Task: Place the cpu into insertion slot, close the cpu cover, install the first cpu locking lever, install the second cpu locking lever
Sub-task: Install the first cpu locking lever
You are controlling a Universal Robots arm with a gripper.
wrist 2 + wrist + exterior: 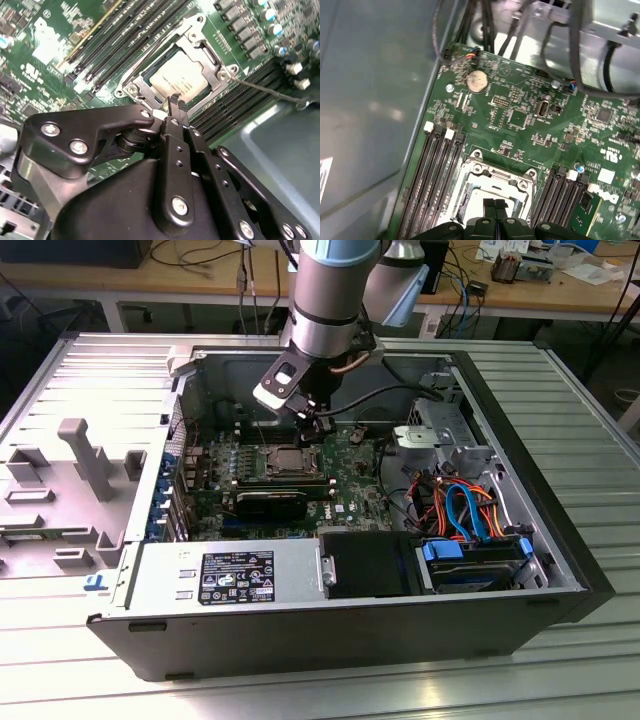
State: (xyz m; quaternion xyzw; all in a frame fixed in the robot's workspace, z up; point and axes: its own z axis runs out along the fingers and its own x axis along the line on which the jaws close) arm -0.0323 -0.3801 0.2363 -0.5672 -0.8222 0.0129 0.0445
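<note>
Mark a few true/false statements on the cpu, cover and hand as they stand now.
1. The cpu sits in the insertion slot. True.
2. The hand grips the cpu. False: it is shut, holding nothing, over the socket's edge.
3. The cpu cover stands raised. False: it lies flat, framing the cpu.
4. A coin cell sits on the motherboard. True.

Matt metal cpu (pixel 181 80) (shiny metal cpu cover (pixel 204 49))
</note>
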